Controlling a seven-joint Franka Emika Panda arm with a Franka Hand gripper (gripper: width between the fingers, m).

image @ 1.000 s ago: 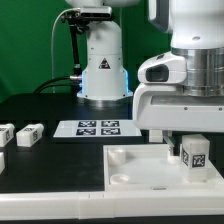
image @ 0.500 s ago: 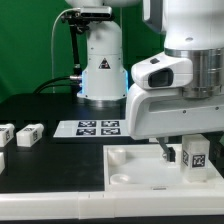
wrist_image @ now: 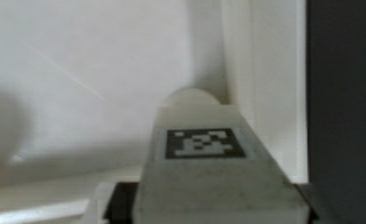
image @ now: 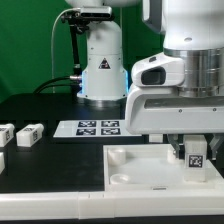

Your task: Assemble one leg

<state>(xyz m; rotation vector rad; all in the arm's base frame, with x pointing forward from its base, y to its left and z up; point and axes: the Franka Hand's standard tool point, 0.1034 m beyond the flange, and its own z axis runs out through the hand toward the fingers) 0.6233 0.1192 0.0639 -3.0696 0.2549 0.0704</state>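
My gripper (image: 193, 148) is shut on a leg (image: 196, 156), a small white square post with a black-and-white tag on its face. It holds the leg upright over the right end of the large white panel (image: 135, 172), at or just above the surface. In the wrist view the leg (wrist_image: 205, 150) fills the middle between the dark fingers (wrist_image: 130, 200), with the panel (wrist_image: 91, 80) behind it. Whether the leg touches the panel cannot be told.
Three more white legs (image: 28, 134) (image: 4, 133) lie on the black table at the exterior view's left. The marker board (image: 88, 127) lies behind the panel, in front of the robot base (image: 103, 70). The panel's near left corner has a round socket (image: 121, 178).
The arm's wrist has shifted toward the exterior view's left. My gripper has closed on the leg.
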